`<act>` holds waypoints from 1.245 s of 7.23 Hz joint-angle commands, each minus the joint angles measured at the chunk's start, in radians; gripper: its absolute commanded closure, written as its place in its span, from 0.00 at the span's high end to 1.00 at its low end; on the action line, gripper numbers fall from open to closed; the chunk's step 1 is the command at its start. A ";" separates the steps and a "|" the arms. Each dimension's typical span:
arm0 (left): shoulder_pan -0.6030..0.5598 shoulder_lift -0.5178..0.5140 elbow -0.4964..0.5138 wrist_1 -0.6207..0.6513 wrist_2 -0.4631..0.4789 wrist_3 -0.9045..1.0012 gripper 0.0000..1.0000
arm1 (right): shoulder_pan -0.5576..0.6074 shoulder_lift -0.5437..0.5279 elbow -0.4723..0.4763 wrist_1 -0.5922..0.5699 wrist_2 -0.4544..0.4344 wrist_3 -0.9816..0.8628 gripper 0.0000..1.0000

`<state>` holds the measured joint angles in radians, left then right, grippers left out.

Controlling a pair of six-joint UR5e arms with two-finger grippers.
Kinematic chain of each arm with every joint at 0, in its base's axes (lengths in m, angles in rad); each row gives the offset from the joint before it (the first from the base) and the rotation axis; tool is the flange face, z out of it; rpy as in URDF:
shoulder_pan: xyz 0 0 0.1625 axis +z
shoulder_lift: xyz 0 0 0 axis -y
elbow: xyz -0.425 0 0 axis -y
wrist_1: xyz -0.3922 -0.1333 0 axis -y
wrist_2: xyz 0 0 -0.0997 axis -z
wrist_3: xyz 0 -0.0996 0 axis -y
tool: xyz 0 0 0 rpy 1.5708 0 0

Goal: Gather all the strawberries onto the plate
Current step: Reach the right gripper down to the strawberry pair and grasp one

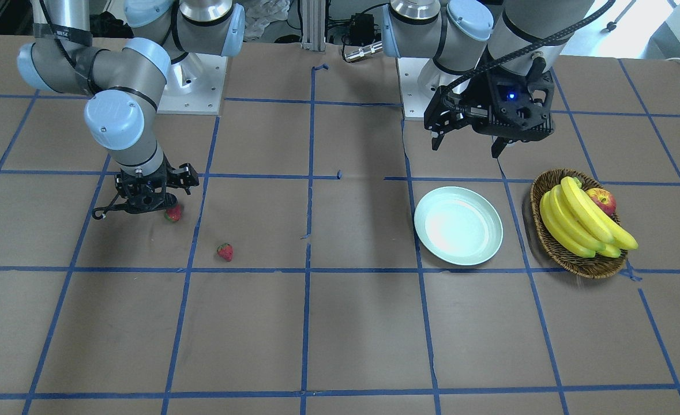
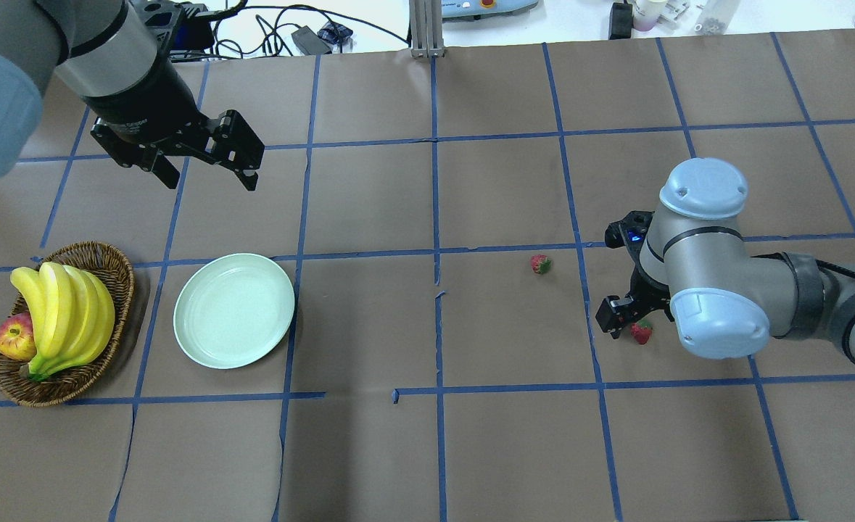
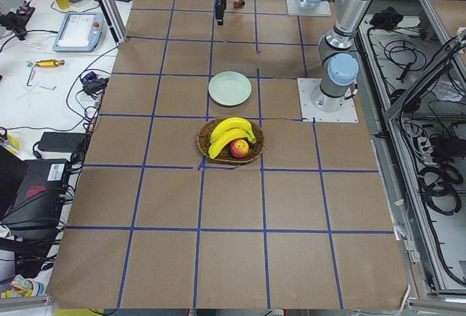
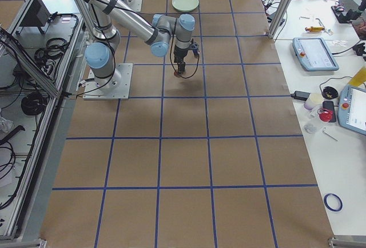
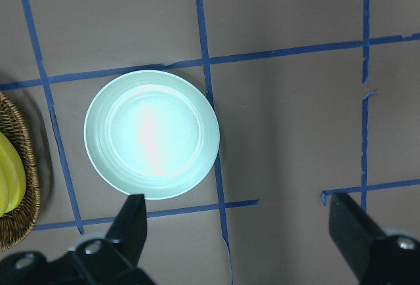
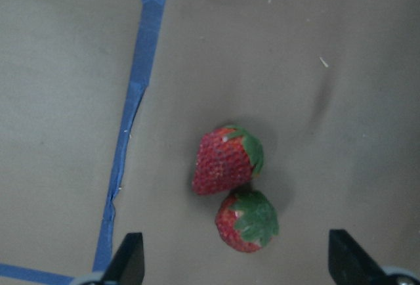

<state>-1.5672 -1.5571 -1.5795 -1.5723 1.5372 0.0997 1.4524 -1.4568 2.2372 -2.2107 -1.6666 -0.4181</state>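
Two strawberries lie touching each other on the brown table, right under my right gripper (image 6: 236, 265): one (image 6: 226, 160) and one (image 6: 248, 220). The gripper is open and low, with its fingertips on either side of them. Only one of this pair (image 1: 173, 214) shows in the front view, and one (image 2: 641, 333) in the overhead view. A third strawberry (image 2: 540, 264) lies alone towards the table's middle. The mint-white plate (image 2: 233, 310) is empty. My left gripper (image 2: 209, 177) is open and empty, high above the table near the plate (image 5: 151, 134).
A brown wicker basket (image 2: 119, 272) stands beside the plate at the robot's far left. It holds a bunch of bananas (image 2: 64, 312) and a red-yellow apple (image 2: 15, 339). Blue tape lines cross the table.
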 commanded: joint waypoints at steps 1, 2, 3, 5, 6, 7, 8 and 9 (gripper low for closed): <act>-0.001 0.000 0.000 0.000 0.000 0.000 1.00 | -0.012 0.007 0.012 -0.023 0.008 -0.123 0.95; -0.001 0.000 0.000 0.000 0.000 0.000 1.00 | -0.012 0.019 0.027 -0.050 0.008 -0.123 0.89; -0.001 0.000 0.000 0.000 0.000 -0.003 1.00 | -0.012 0.033 0.056 -0.107 0.008 -0.123 0.89; -0.001 0.000 -0.002 0.000 0.000 -0.003 1.00 | -0.014 0.036 0.070 -0.145 0.008 -0.123 0.69; -0.001 0.000 0.000 0.000 0.000 -0.003 1.00 | -0.014 0.036 0.068 -0.159 0.008 -0.122 0.43; -0.001 0.000 0.000 0.000 0.000 -0.003 1.00 | -0.014 0.036 0.064 -0.165 0.008 -0.116 0.17; -0.001 0.000 -0.002 0.000 0.000 -0.003 1.00 | -0.014 0.035 0.062 -0.165 0.007 -0.113 0.00; -0.001 0.000 -0.002 0.000 0.000 -0.003 1.00 | -0.014 0.032 0.050 -0.159 0.005 -0.110 0.00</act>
<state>-1.5677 -1.5570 -1.5809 -1.5723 1.5370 0.0966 1.4389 -1.4224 2.2974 -2.3730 -1.6596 -0.5318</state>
